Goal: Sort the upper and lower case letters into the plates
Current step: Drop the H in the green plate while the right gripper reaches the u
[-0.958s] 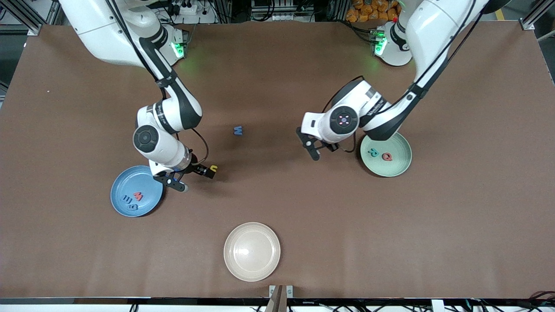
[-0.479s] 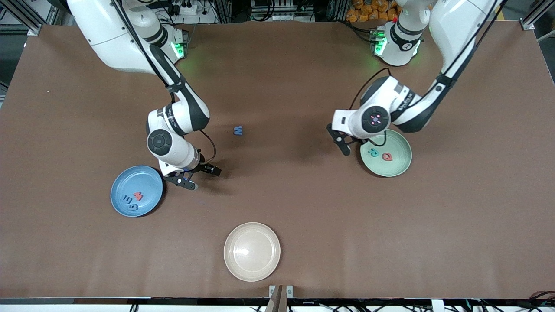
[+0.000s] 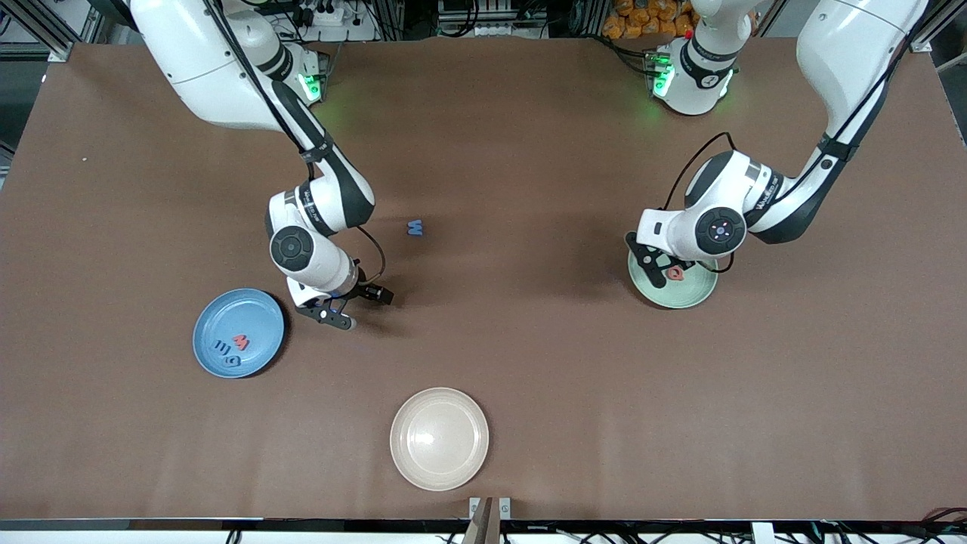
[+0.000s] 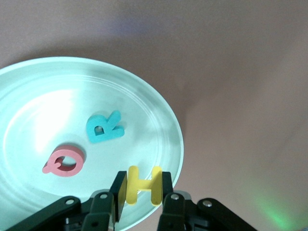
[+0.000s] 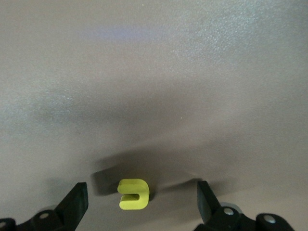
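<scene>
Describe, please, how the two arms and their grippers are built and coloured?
Both arms are glossy white with black joint bands and round dark caps, thin black cables looping along them. The bases glow green. The left gripper and right gripper have black two-finger jaws; the left arm's wrist cap shows small red lights.

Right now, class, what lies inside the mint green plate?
In the mint green plate lie a teal R and a red Q. The left gripper, holding a yellow H, hides part of its rim.
</scene>
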Controlling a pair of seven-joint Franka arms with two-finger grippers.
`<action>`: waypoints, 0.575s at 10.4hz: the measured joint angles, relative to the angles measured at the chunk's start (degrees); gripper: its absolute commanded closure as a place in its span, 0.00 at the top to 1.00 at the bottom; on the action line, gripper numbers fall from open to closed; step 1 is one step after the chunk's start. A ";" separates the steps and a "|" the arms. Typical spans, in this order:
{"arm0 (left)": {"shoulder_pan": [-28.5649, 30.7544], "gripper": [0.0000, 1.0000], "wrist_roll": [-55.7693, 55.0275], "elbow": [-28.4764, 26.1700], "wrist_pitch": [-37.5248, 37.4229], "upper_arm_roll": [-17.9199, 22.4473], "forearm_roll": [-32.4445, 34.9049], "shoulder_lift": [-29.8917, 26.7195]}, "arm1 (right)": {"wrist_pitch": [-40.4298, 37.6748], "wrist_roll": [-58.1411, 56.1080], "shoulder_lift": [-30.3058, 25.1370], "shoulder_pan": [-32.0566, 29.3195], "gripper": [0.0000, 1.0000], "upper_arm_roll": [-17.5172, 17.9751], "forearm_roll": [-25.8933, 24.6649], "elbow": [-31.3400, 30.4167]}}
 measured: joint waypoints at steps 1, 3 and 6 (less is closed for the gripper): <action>-0.27 0.90 0.00 0.00 0.03 -0.15 0.01 0.02 | 0.00 0.00 0.11 0.40 1.00 -0.25 -0.02 0.09; -0.62 0.99 -0.08 0.04 0.05 -0.34 0.01 0.29 | 0.00 0.03 0.24 2.59 1.00 -2.13 -0.02 0.19; -1.42 0.99 -4.26 0.74 0.12 -0.61 0.01 0.72 | 0.00 0.13 0.43 3.49 1.00 -2.94 -0.02 0.32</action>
